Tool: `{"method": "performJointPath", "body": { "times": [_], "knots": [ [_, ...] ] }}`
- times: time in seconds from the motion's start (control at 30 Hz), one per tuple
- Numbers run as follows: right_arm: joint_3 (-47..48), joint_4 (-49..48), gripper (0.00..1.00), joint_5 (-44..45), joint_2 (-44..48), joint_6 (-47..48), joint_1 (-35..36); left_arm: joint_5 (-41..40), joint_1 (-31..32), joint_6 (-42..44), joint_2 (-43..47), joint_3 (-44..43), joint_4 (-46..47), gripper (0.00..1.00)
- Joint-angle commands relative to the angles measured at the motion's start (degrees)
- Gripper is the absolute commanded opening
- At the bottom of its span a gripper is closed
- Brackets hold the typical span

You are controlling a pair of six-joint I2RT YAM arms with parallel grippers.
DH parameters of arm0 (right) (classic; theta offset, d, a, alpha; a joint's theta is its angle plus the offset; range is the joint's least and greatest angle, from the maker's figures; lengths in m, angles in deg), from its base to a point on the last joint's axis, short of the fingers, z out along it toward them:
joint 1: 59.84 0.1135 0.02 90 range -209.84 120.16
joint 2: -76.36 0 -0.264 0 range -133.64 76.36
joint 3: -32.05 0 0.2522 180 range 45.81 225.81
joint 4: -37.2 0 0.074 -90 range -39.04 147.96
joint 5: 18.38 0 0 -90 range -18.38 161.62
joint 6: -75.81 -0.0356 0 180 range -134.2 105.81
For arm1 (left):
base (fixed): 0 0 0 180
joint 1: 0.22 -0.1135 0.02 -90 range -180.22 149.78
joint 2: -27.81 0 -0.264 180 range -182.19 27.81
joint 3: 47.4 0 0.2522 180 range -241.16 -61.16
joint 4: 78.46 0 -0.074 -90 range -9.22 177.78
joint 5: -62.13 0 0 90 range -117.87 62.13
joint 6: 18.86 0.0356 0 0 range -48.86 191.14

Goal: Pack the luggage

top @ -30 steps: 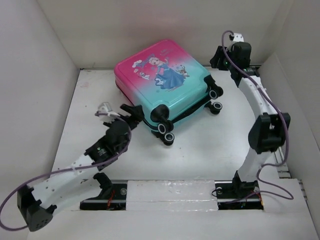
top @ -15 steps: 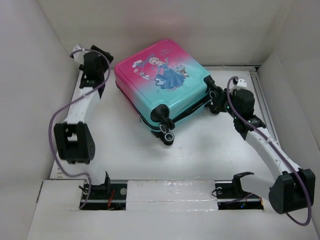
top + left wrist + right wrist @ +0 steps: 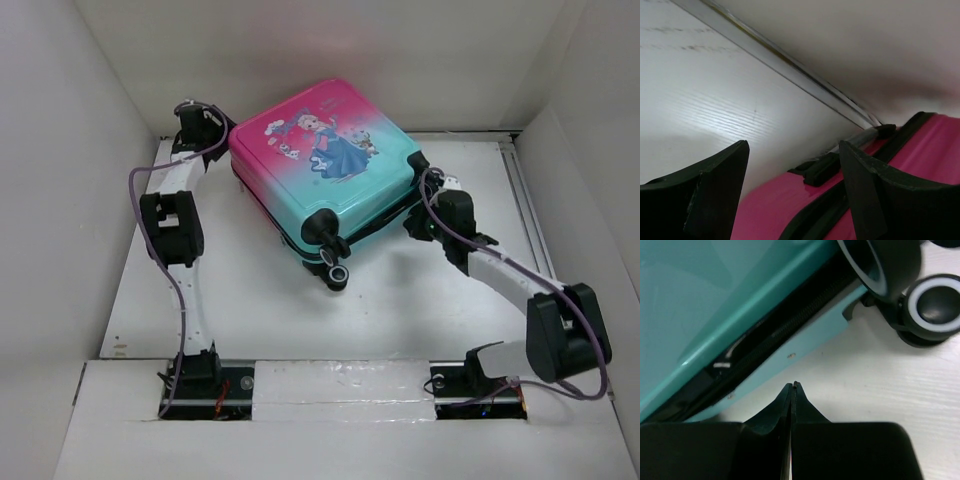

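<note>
The luggage lies flat and closed in the middle of the white table, pink at the far left fading to teal at the near right, princess print up. Its black-and-white wheels face the near side. My left gripper is at the far-left pink corner, open, its fingers straddling the pink shell and a black handle bracket. My right gripper is shut and empty at the teal right edge; its tip sits just short of the black zip seam, beside a wheel.
White walls enclose the table on three sides; the left wall is close behind my left arm. A metal strip runs along the foot of the back wall. A rail lines the right edge. The arm bases sit at the near edge.
The left arm swung from the luggage's near-left side to its far-left corner. The right arm came from the far right down to the teal edge by the wheels and shut its jaws.
</note>
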State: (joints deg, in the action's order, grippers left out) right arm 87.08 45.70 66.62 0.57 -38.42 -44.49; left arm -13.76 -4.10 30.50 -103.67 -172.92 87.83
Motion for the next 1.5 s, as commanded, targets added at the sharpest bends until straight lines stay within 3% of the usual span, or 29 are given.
{"method": "performJointPath", "body": {
  "times": [0.0,0.13,0.2,0.23,0.27,0.3,0.4,0.53,0.6,0.7,0.77,0.97,1.0,1.07,1.1,1.13,1.17,1.2,1.23,1.27,1.33,1.4,1.47],
  "knots": [
    [6.09,-8.72,0.0,-2.12,-4.16,-0.03,0.55,8.47,1.07,0.83,1.06,-4.6,3.81,0.68],
    [10.57,-8.72,0.0,-1.42,-10.6,0.5,1.08,14.26,3.34,0.83,1.22,-2.07,6.52,0.68],
    [11.98,-9.25,0.0,-0.73,-12.88,0.5,1.08,15.85,3.87,0.83,3.41,6.0,9.77,0.67],
    [12.94,-9.25,0.0,0.06,-13.5,1.11,1.08,15.86,3.88,-2.04,7.86,16.39,15.79,0.67],
    [13.56,-9.25,0.0,0.68,-14.12,1.11,1.08,15.86,3.88,-4.16,10.86,16.49,20.38,0.67],
    [14.26,-9.25,0.0,0.69,-14.73,1.11,1.08,14.56,3.88,-6.36,13.94,28.85,25.04,0.67],
    [18.73,-9.25,0.0,-0.88,-17.54,1.72,0.38,9.02,6.77,-11.39,25.37,44.83,38.85,0.66],
    [28.49,-5.13,0.02,-7.12,-22.37,4.45,-0.15,-0.29,16.07,-10.6,34.43,62.4,39.85,0.66],
    [33.4,-0.66,0.03,-9.93,-25.71,6.47,-0.15,-8.52,24.24,-9.99,39.79,68.06,41.25,0.66],
    [46.14,5.85,0.06,-12.22,-31.6,9.98,1.52,-16.46,33.37,-9.98,46.63,75.36,37.41,0.66],
    [59.49,15.42,0.06,-15.04,-35.98,11.74,3.53,-22.53,37.08,-11.38,50.86,81.05,37.39,0.66],
    [93.06,35.19,0.08,-22.32,-54.88,15.0,7.93,-39.03,50.62,-14.2,68.97,88.64,26.86,0.61],
    [102.07,36.97,0.08,-22.34,-56.91,15.0,8.63,-41.59,52.29,-14.81,71.25,89.35,24.49,0.61],
    [110.9,40.13,0.25,-21.03,-60.7,14.47,9.25,-49.47,56.85,-15.51,77.76,89.96,18.09,0.61],
    [110.95,40.15,0.25,-20.41,-60.71,14.47,9.25,-51.79,58.01,-15.52,79.95,89.97,15.88,0.61],
    [109.64,40.15,0.39,-19.8,-57.57,14.47,9.25,-53.99,58.89,-16.13,82.06,89.97,14.11,0.61],
    [106.5,38.23,0.44,-19.79,-54.58,14.47,8.65,-55.4,58.9,-15.53,85.91,90.58,13.05,0.61],
    [95.77,31.6,0.49,-19.27,-50.9,13.69,7.86,-57.94,58.9,-13.95,87.61,90.58,12.17,0.63],
    [89.74,27.19,0.53,-18.65,-46.77,12.9,7.33,-59.53,58.9,-13.24,89.02,90.58,11.55,0.64],
    [84.29,23.05,0.65,-18.13,-38.73,11.41,6.8,-60.94,58.9,-11.75,91.29,89.63,11.55,0.7],
    [74.53,16.16,0.73,-16.9,-32.52,11.4,4.95,-63.15,58.9,-6.5,91.93,87.44,14.17,0.79],
    [71.5,16.85,0.73,-15.05,-25.51,11.4,4.42,-64.21,58.03,-3.58,91.32,85.23,18.02,0.9],
    [62.12,15.99,0.69,-11.81,-19.6,12.27,3.63,-64.21,56.01,-1.38,89.57,81.12,19.89,0.94]
  ]
}}
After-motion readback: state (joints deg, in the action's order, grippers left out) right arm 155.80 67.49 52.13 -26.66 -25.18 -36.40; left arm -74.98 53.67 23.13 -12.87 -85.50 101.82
